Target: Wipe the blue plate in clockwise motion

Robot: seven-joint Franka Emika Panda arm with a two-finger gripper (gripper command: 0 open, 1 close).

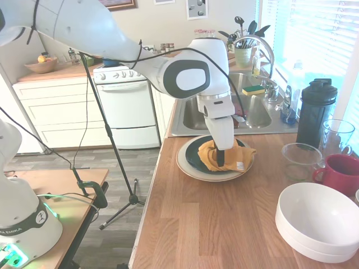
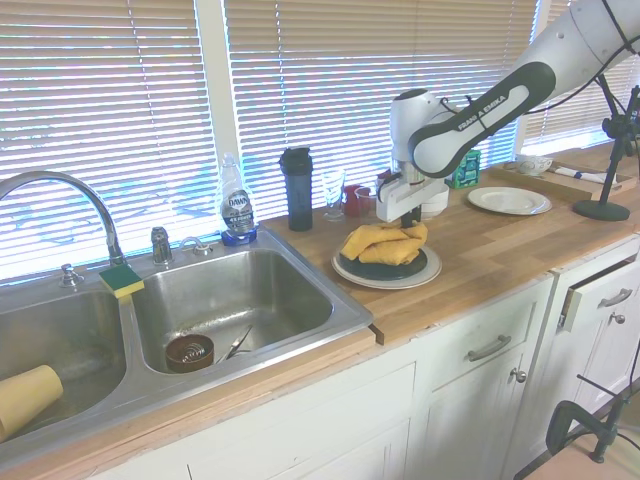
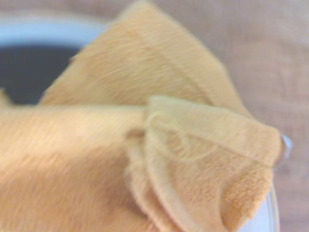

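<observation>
The blue plate rests on a wider cream plate on the wooden counter, just in front of the sink. An orange cloth lies bunched over most of the blue plate, one corner hanging past the rim. My gripper points straight down into the cloth, shut on it, with its dark fingers sunk in the folds. Up close, the wrist view is filled by the cloth, with a dark patch of the blue plate showing at one side.
A steel sink lies right behind the plates. Stacked white bowls, a red mug, a glass bowl and a black bottle crowd the counter's right side. Another white plate sits further along.
</observation>
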